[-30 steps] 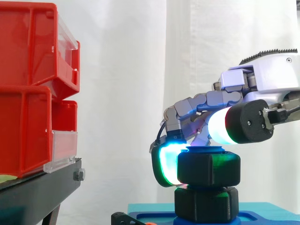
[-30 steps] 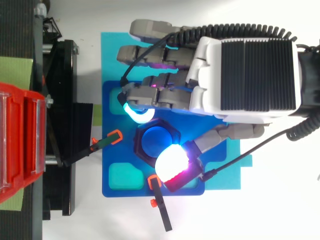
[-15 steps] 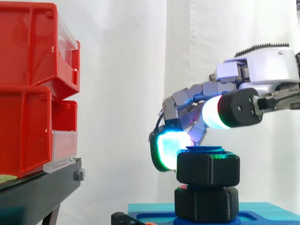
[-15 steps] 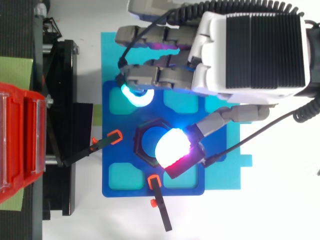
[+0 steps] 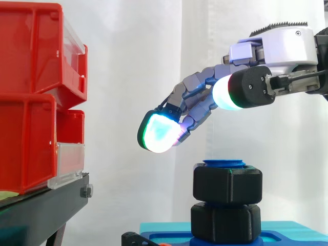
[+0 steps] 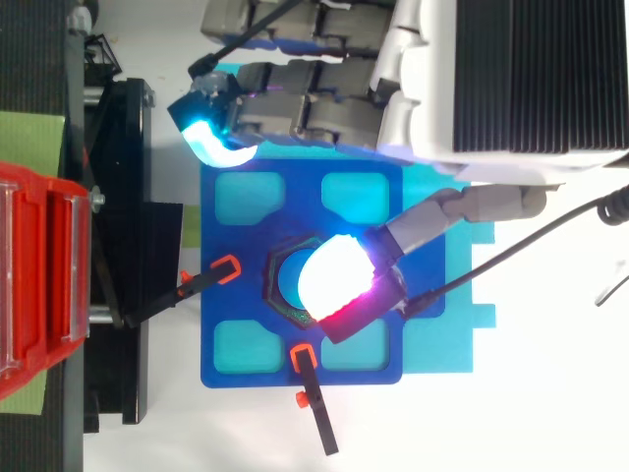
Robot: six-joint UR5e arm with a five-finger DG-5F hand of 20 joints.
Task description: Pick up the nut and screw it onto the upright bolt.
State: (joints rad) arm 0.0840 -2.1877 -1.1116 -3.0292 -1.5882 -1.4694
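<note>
Hovering open-handed over the nut, nothing in its grasp.
The hand hung clear above, fingers stretched out loose, thumb pad directly over the bolt's blue tip. The black hex nut sat on the upright bolt, just above a black hexagonal collar on the blue plate. For another turn, I judged the pads should settle on opposite flats, level, twisting without side push, or the thread could bind.
</note>
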